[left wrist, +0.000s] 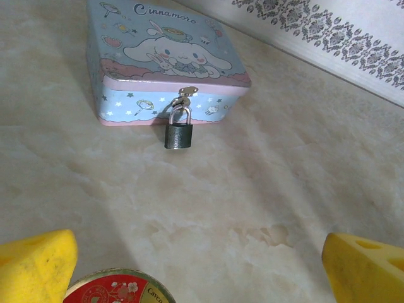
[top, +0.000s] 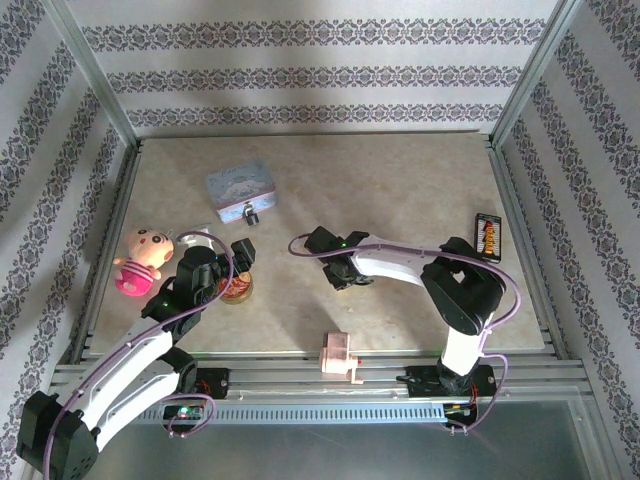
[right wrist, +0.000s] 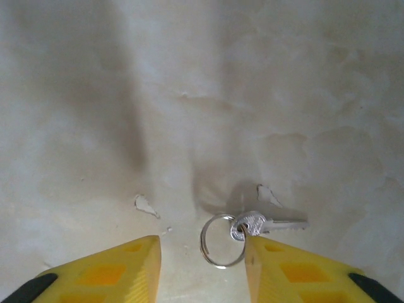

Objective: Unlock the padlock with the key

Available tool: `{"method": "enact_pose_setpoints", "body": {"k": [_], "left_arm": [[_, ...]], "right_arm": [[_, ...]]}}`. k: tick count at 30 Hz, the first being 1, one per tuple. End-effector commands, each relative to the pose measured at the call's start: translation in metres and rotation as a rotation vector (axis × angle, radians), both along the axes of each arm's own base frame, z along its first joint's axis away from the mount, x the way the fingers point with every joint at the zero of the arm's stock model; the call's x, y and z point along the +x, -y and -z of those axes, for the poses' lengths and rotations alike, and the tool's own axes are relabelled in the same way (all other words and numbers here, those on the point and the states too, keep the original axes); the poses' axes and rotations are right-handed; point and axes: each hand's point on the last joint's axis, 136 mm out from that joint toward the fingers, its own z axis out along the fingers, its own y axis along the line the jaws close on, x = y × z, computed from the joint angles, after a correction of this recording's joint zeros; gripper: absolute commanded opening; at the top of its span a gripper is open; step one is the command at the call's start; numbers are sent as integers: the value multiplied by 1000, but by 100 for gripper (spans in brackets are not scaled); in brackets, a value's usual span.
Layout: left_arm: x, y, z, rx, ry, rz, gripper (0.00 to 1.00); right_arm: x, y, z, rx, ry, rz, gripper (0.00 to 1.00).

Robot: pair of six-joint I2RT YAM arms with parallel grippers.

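A: Where's the small flat silver metal key (right wrist: 278, 223)?
B: Flat on the pale marbled tabletop (right wrist: 189, 95), its thin wire ring (right wrist: 222, 240) lying between the yellow fingers (right wrist: 113, 271) of the right gripper (right wrist: 202, 268), which stand apart.
A: How will it handle?
B: Light, stiff and slick, I'd judge. Pinch the broad head, not the loose ring.
A: And the tiny dark boxy padlock (left wrist: 178, 134)?
B: Farther off, hooked through the hasp (left wrist: 184, 93) of the pale blue cartoon tin (left wrist: 164, 50), ahead of the left gripper (left wrist: 199, 265), whose jaws are wide apart. It'll likely swing.

Padlock (left wrist: 178, 136) on tin (left wrist: 158, 57) front; key (right wrist: 273, 223) on table (top: 400, 180), right of tin.
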Motion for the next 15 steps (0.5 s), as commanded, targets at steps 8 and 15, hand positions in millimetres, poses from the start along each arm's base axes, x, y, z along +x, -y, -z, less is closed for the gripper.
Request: {"method": "enact_pose_setpoints", "body": {"k": [8,15], "left_arm": [[-1,-3,7,2,-8,-22,99],[0,-1,8,-5,-10,-17,99]], "right_arm": [[5,17,5,-101,-6,24,35],[7,25,6,-116,1,44,32]]}}
